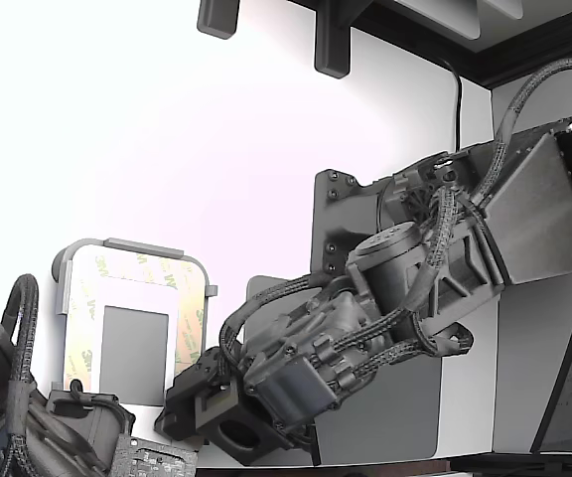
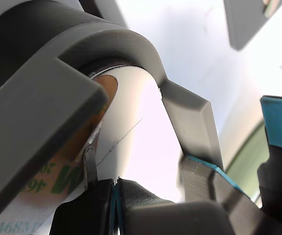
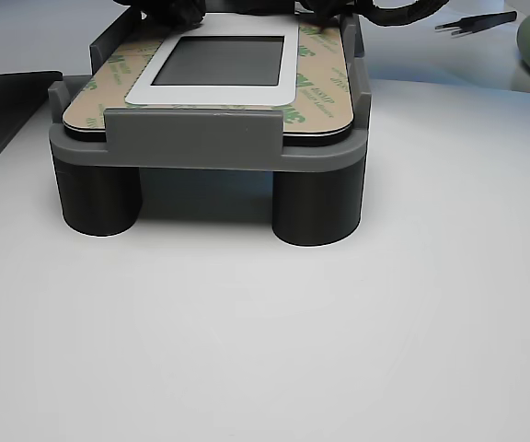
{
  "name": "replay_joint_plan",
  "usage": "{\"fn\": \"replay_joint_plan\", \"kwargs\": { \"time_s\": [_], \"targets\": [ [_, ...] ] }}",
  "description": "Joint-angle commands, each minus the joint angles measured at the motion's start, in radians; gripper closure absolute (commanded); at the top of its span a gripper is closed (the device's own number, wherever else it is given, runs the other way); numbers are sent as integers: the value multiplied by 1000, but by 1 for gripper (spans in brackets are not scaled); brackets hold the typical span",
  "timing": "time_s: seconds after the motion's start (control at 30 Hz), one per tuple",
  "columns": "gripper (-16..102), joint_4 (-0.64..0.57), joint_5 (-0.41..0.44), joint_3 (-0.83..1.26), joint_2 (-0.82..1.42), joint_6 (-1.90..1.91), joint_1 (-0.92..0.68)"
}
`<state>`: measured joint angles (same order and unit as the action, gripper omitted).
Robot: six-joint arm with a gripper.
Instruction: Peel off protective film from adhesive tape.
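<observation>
The plate (image 1: 134,338), its tape (image 1: 189,313) faced with yellowish 3M film (image 3: 320,92), sits in the grey fixture (image 3: 201,138) at the lower left of the exterior view. The gripper (image 1: 202,397) is at the plate's lower right corner there. In the wrist view its fingers (image 2: 89,166) meet at the film's edge (whether they grip it, I cannot tell).

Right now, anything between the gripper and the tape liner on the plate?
No gap visible. In the wrist view the gripper tips meet the 3M-printed protective film at the plate corner, inside the grey fixture frame; nothing lies between.
</observation>
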<state>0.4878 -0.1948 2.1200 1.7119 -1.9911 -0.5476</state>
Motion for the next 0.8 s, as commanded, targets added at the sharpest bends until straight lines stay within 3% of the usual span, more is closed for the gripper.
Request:
{"fn": "replay_joint_plan", "kwargs": {
  "time_s": [0.0, 0.53, 0.77],
  "targets": [
    [97, 0, -2, -11, 9, -5, 18],
    [97, 2, -3, -17, 5, -9, 20],
    [97, 91, 6, -74, 18, -17, 29]
  ]
}}
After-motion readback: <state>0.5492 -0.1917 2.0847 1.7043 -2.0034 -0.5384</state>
